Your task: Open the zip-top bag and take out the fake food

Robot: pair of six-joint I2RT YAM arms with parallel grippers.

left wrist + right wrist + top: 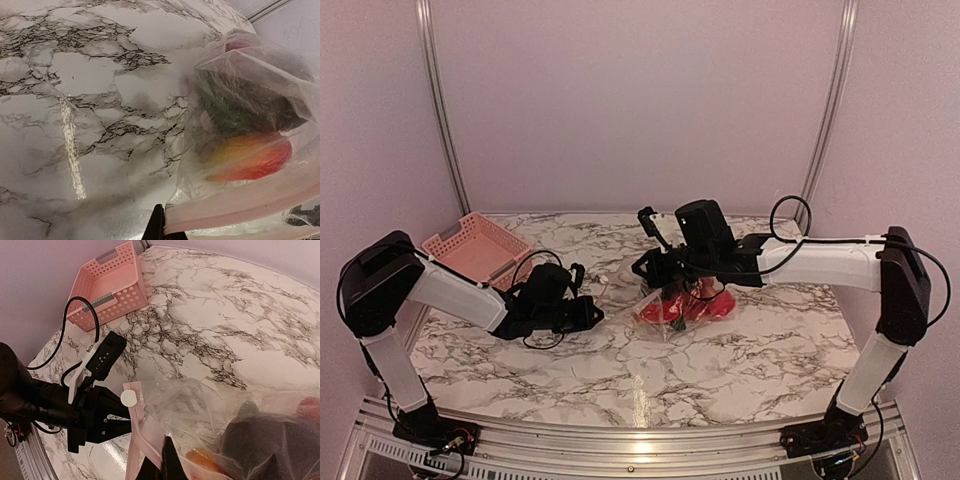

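The clear zip-top bag (682,308) lies in the middle of the marble table with red fake food (705,305) inside. In the left wrist view the bag (250,125) holds a green piece and an orange-red piece (255,160). My left gripper (161,227) is shut on the end of its whitish-pink zip strip (240,202). My right gripper (167,465) is shut on the bag's lip beside the strip, above a dark piece (270,440). The left gripper (120,422) holds the strip from the left, below a white round tab (129,398).
A pink slatted basket (478,248) stands at the table's back left corner, behind the left arm (460,295). The right arm (820,265) reaches in from the right over the bag. Bare marble (650,375) lies in front of the bag.
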